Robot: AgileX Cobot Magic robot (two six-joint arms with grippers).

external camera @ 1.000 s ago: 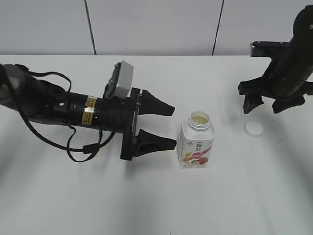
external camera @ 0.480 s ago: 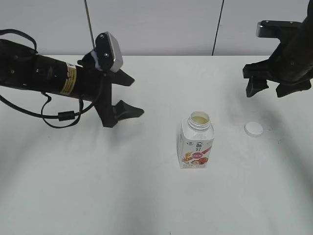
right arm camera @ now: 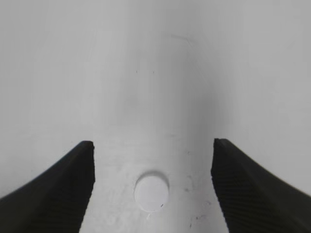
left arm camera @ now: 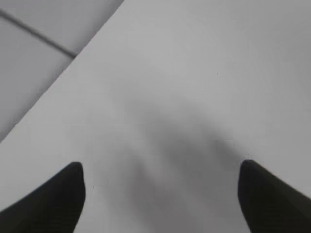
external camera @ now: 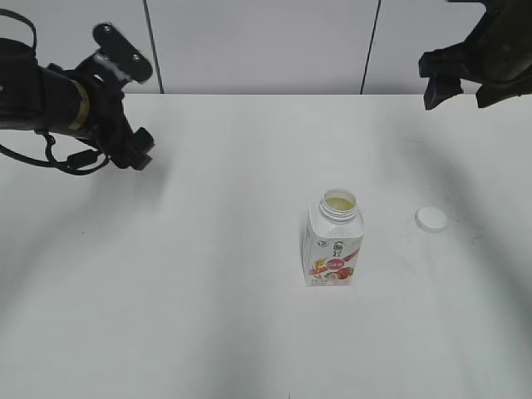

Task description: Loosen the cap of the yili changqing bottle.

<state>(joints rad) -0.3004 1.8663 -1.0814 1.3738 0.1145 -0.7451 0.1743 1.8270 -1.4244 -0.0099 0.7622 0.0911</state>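
Pulled well back since the earlier frames: left gripper (external camera: 125, 108) now up at the far left edge of the plain white table (external camera: 208, 316), right gripper (external camera: 461, 79) lifted to the far right corner, both well apart from the work. Jaws spread wide on each, holding nothing, with bare tabletop between the tips in the left wrist view. Standing upright near the table's middle: small squat white plastic bottle with a red-pink fruit label (external camera: 332, 245), neck open, pale contents showing. Lying flat to its right, near but not touching: small round white plastic screw cap (external camera: 431, 219), also centred low in the right wrist view (right arm camera: 151, 187). Ribbing on its side too small to make out, probably there. Loosening looks already done, cap fully off. Best finished by keeping both arms clear of the open bottle to avoid a spill.
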